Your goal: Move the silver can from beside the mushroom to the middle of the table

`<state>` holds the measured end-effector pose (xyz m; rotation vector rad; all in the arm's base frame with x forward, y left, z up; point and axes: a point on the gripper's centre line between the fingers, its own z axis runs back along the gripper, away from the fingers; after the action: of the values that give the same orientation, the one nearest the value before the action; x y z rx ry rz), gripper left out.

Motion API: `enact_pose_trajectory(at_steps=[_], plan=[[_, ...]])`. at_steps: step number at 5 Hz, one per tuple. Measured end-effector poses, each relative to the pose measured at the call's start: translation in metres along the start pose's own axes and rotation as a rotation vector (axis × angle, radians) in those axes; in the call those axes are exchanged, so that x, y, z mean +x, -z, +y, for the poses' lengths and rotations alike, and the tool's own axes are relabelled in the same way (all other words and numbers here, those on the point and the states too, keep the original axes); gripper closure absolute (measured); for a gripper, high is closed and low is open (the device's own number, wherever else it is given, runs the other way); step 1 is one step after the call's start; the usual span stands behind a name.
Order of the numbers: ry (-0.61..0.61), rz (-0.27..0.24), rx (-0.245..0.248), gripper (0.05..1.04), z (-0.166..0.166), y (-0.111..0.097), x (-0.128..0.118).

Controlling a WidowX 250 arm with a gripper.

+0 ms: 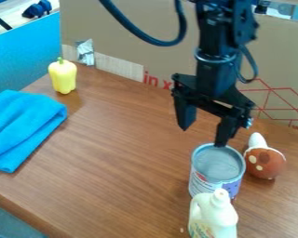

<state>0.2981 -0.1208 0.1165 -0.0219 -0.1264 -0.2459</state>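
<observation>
The black gripper (204,135) hangs from the top right over the table, open, with a wide gap between its two fingers. One finger is at the back rim of a metal can (217,166); whether it touches the can I cannot tell. The other finger is to the left, above the wood. The can stands upright. A white bottle (212,216) stands in front of the can and hides part of its lower side. Close to the can's right is a brown and white toy (264,160) with light spots.
A blue cloth (24,125) lies at the left of the wooden table (132,153). Behind it stands a yellow pepper (63,76). A cardboard wall (123,37) runs along the back, and a blue panel (24,53) stands at the left.
</observation>
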Motion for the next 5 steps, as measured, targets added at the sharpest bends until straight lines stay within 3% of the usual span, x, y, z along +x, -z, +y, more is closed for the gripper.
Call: enact_pose_trajectory(at_steps=[2,3,4,5], plan=[[0.101,-0.046,-0.028,0.082,-0.028,0.004,0.005],[0.103,-0.026,-0.037,0.082,-0.031,0.01,0.003],[0.089,0.041,-0.034,0.082,-0.036,0.031,0.0],[0.03,0.001,0.041,0.082,-0.042,0.035,0.001]])
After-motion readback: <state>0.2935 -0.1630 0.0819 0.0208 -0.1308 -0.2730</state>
